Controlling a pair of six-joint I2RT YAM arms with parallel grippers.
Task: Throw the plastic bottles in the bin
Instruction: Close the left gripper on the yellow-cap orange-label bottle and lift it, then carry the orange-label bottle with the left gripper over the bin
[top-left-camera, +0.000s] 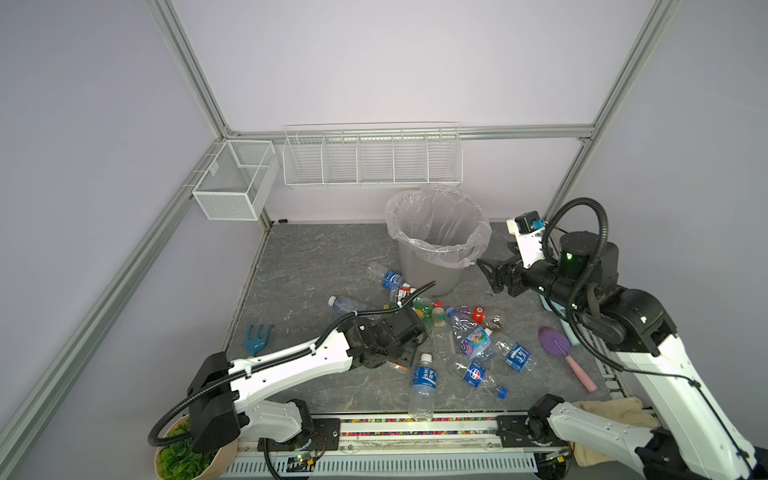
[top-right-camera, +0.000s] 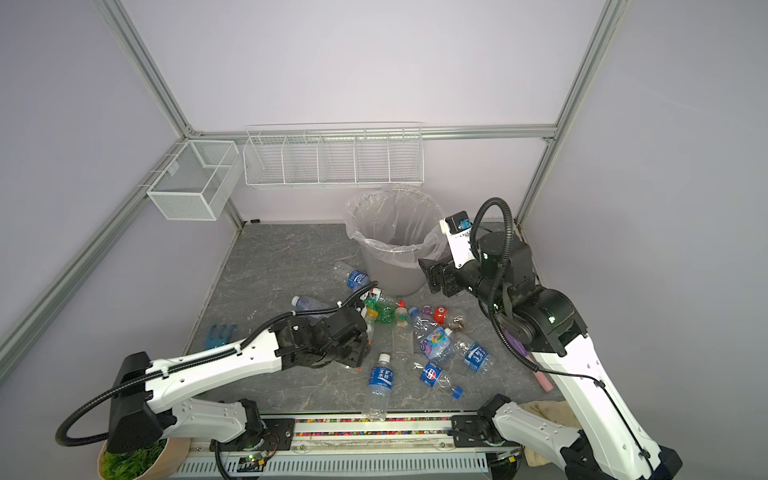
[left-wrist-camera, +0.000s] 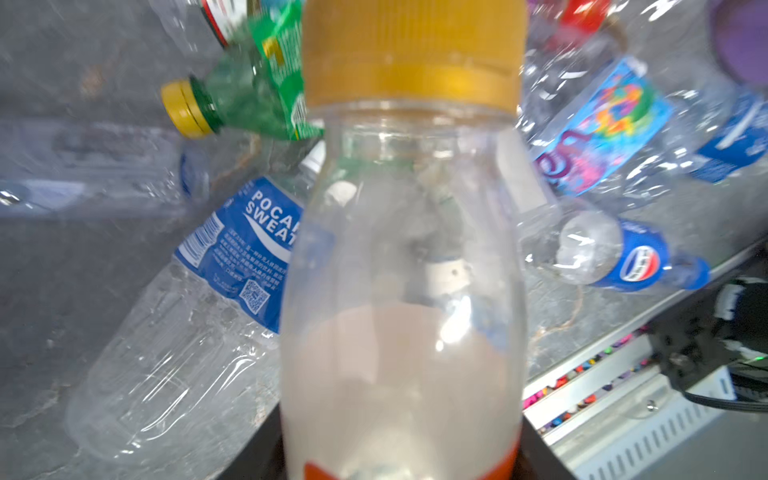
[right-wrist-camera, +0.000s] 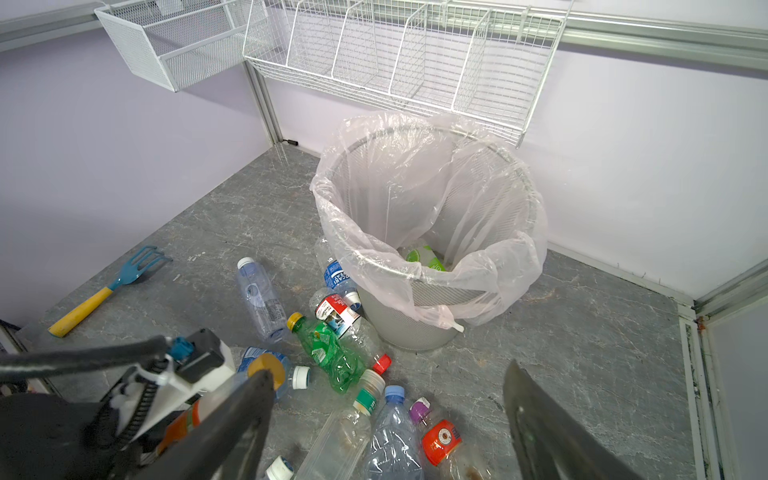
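In both top views, a grey marbled desk (top-left-camera: 316, 257) carries a bin (top-left-camera: 432, 266) lined with a clear bag, standing near the back wall. Plastic bottles (top-left-camera: 478, 345) lie scattered in front of it; the nearest one (top-left-camera: 423, 384) has a blue label with white Chinese writing too small to read. The left hand (top-left-camera: 399, 353) sits low among them. The right hand (top-left-camera: 488, 272) hovers beside the bin, spread and empty.

In the left wrist view, a golden-yellow-capped bottle (left-wrist-camera: 403, 270) fills the middle, pinched at its base by the left hand. Behind it lie a bottle reading "POCARI SWEAT" (left-wrist-camera: 249, 245) and one with a Pepsi logo (left-wrist-camera: 636, 262).

In the right wrist view, the right hand's fingers (right-wrist-camera: 232, 432) stand wide apart. A green-labelled bottle (right-wrist-camera: 424, 257) lies inside the bin.
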